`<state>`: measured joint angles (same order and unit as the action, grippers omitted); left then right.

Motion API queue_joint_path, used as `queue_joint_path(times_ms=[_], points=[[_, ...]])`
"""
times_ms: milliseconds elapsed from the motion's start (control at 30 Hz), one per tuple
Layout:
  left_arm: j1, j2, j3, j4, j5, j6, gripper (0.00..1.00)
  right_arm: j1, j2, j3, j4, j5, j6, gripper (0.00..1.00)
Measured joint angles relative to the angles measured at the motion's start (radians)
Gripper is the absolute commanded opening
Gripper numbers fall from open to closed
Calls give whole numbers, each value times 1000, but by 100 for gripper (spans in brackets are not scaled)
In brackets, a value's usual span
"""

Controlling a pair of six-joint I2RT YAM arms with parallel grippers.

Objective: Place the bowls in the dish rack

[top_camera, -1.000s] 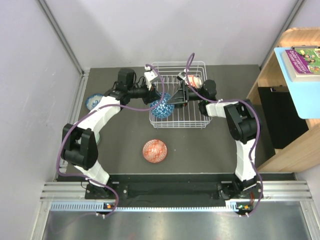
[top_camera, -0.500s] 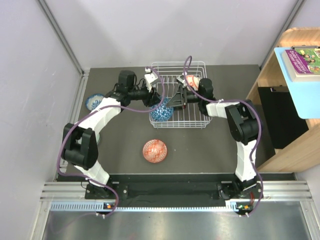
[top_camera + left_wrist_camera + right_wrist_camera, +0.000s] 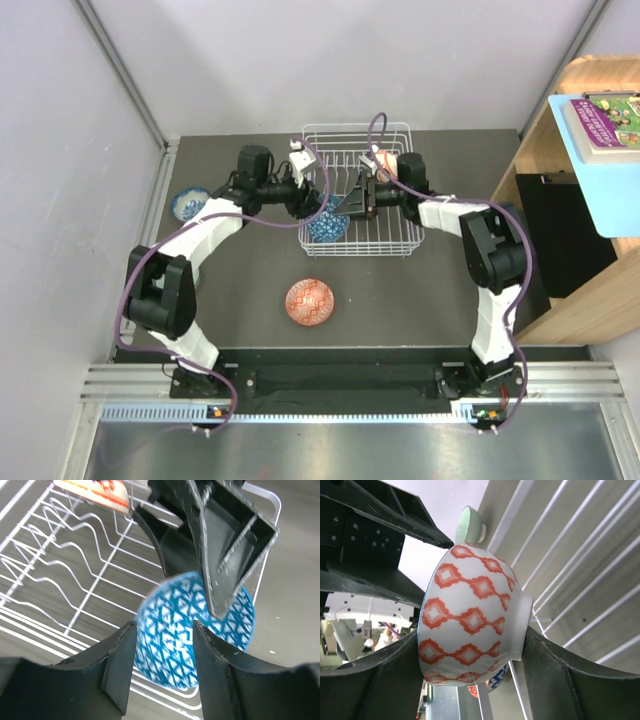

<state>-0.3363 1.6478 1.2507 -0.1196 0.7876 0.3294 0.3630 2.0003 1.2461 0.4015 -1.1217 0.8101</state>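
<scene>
The white wire dish rack [image 3: 390, 243] stands at the back middle. My right gripper [image 3: 346, 204] is shut on a bowl [image 3: 470, 605], blue-patterned inside [image 3: 172, 652] and orange-diamond outside. One finger is at its mouth and one on its foot ring. The bowl [image 3: 325, 229] is held on edge above the rack's front-left corner. My left gripper [image 3: 162, 630] is opening at this bowl's edge and letting go of it. It shows in the top view [image 3: 314, 205] at the rack's left side. An orange-red bowl [image 3: 388, 160] leans at the rack's back.
An orange-red bowl [image 3: 311, 301] sits on the table in front of the rack. A blue-and-white bowl [image 3: 187, 203] sits at the far left. A pale green bowl [image 3: 470, 526] shows beyond the rack. A wooden shelf [image 3: 570, 200] stands at the right.
The blue-inside bowl has sunk lower toward the rack's front-left corner with my right gripper on it. My left gripper has opened.
</scene>
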Motion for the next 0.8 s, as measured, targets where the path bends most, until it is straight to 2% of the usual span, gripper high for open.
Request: queue_joint_path(times_ms=[233, 433, 567, 800], points=[[0, 0, -24, 8, -14, -14, 57, -37, -18, 2, -76, 52, -37, 0], [0, -16, -68, 24, -42, -18, 58, -72, -43, 100, -279, 140, -190, 0], [3, -33, -83, 23, -54, -21, 64, -82, -75, 132, -365, 195, -274, 0], [58, -91, -89, 29, -71, -51, 83, -82, -84, 187, -533, 338, -418, 0]])
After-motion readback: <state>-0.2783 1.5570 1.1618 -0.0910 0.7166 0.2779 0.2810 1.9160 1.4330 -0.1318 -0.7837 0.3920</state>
